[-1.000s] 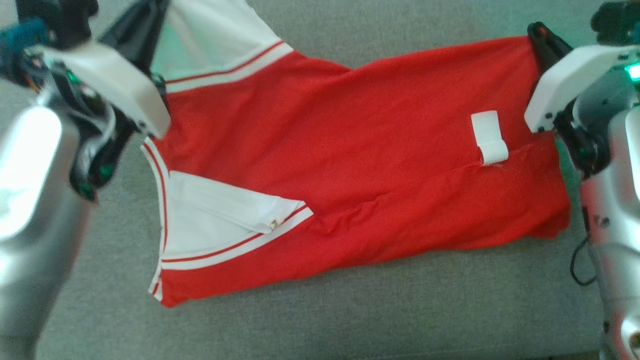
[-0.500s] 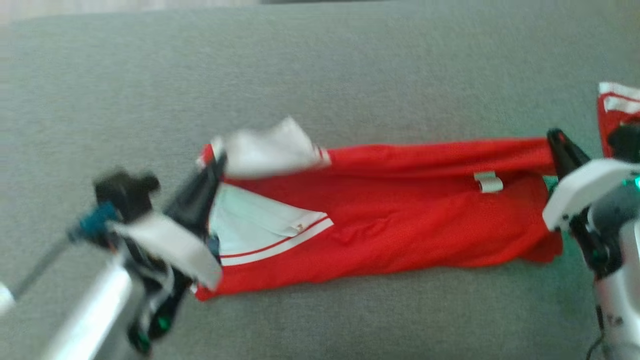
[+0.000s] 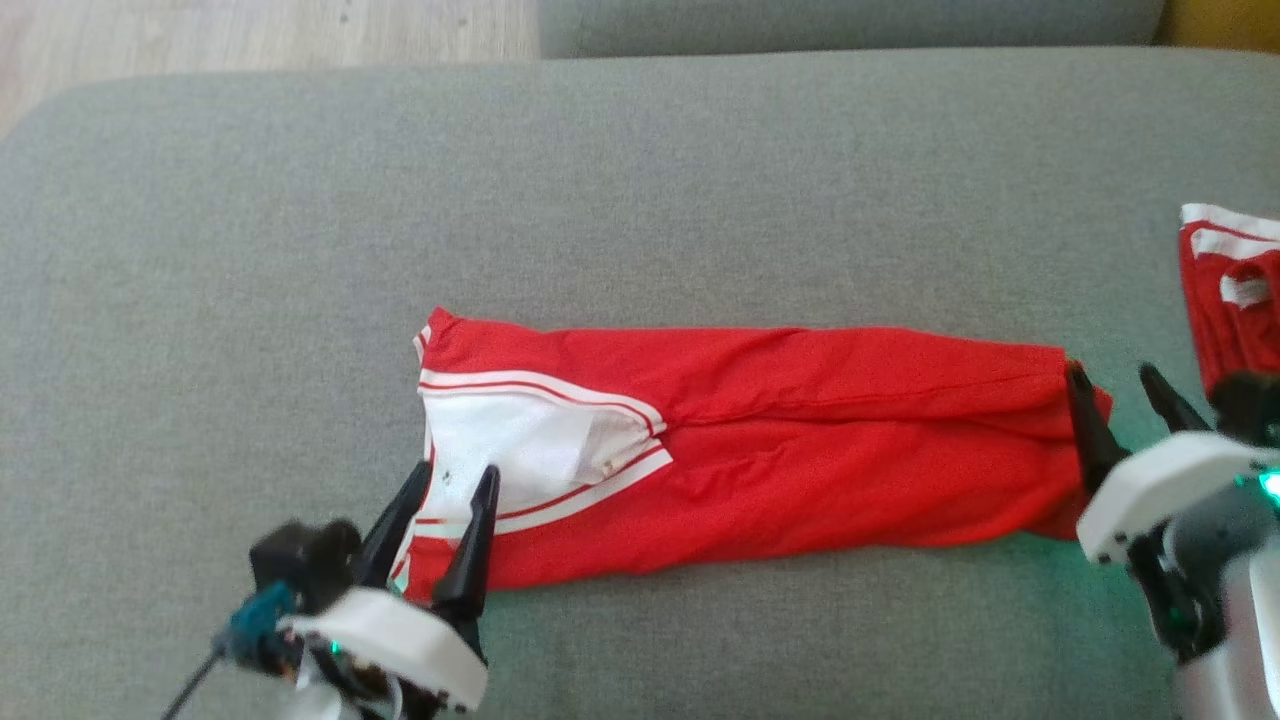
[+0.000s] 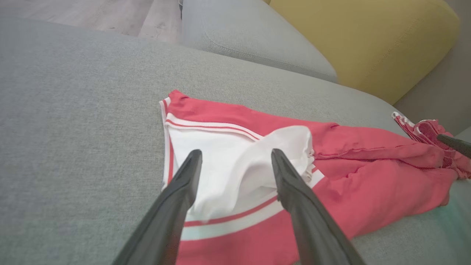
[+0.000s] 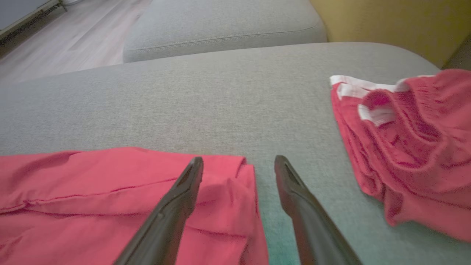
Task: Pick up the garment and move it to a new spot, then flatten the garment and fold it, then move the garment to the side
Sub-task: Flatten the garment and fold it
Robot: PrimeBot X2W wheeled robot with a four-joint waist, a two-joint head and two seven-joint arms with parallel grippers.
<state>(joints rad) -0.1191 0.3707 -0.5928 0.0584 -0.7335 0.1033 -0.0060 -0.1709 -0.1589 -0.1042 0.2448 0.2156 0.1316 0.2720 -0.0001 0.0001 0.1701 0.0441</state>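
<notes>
The garment (image 3: 800,440) is red with a white striped end and lies as a long narrow folded strip across the grey cushion (image 3: 640,180). My left gripper (image 3: 455,472) is open just above the white end at the lower left, with nothing between its fingers. In the left wrist view the white cloth bulges up between the two spread fingers of the left gripper (image 4: 235,154) on the garment (image 4: 368,173). My right gripper (image 3: 1108,372) is open at the strip's right end. In the right wrist view one finger of the right gripper (image 5: 238,160) lies over the garment (image 5: 92,184) and the other over bare cushion.
A second red garment (image 3: 1225,290) lies bunched at the cushion's right edge, close to my right gripper. Another grey cushion (image 3: 850,20) lies beyond, with wooden floor (image 3: 250,35) at the far left. A yellow cushion (image 4: 360,40) is behind.
Both grippers have opened and let go of the garment's far edge. It now lies folded over into a narrow strip. The head camera has tilted, so the picture has shifted.
</notes>
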